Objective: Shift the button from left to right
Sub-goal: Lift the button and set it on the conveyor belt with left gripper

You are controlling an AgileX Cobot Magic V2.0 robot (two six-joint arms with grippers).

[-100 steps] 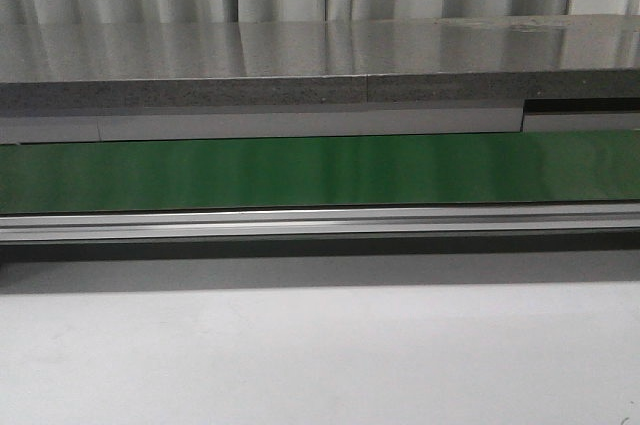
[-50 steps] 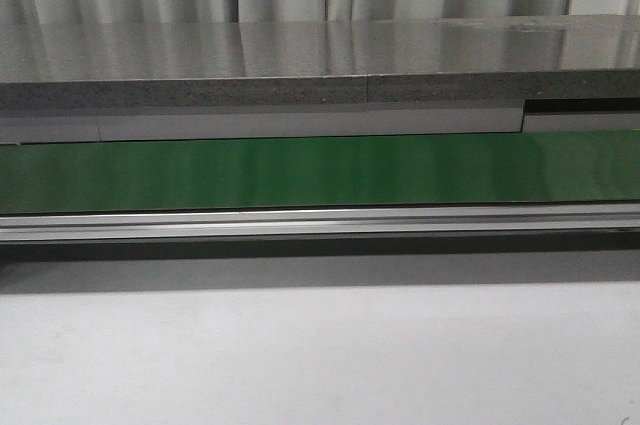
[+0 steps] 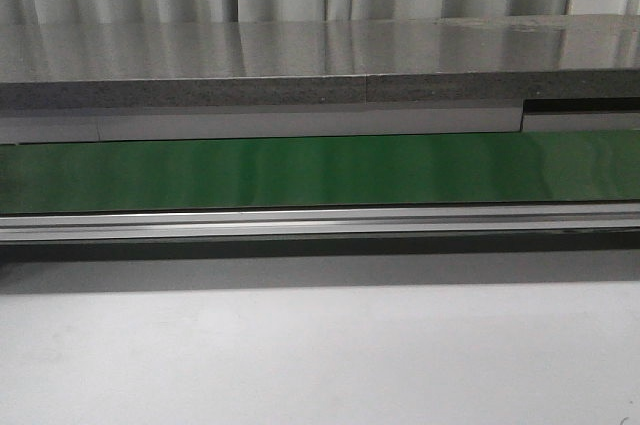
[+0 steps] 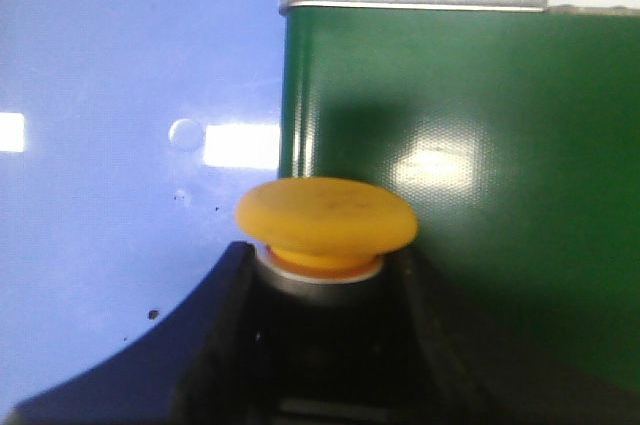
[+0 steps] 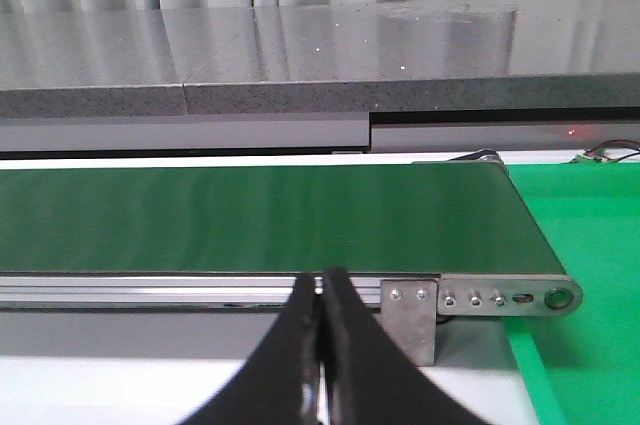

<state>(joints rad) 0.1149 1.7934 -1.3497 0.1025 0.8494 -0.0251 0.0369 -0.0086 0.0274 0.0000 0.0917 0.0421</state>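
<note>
In the left wrist view the button [image 4: 326, 223] shows its round yellow-orange cap and a silver collar, with its black body between my left gripper's black fingers [image 4: 215, 345]. My left gripper [image 4: 325, 295] is shut on the button and holds it over the edge where a blue surface [image 4: 130, 95] meets the green conveyor belt [image 4: 470, 165]. In the right wrist view my right gripper [image 5: 322, 290] is shut and empty, in front of the belt's metal rail [image 5: 150, 288]. Neither gripper nor the button shows in the front view.
The green belt [image 3: 320, 170] runs across the front view, with a metal rail [image 3: 320, 223] in front and a grey stone ledge [image 3: 320, 65] behind. The belt's right end roller bracket [image 5: 480, 298] adjoins a bright green surface [image 5: 590, 245]. White tabletop [image 3: 320, 355] lies in front.
</note>
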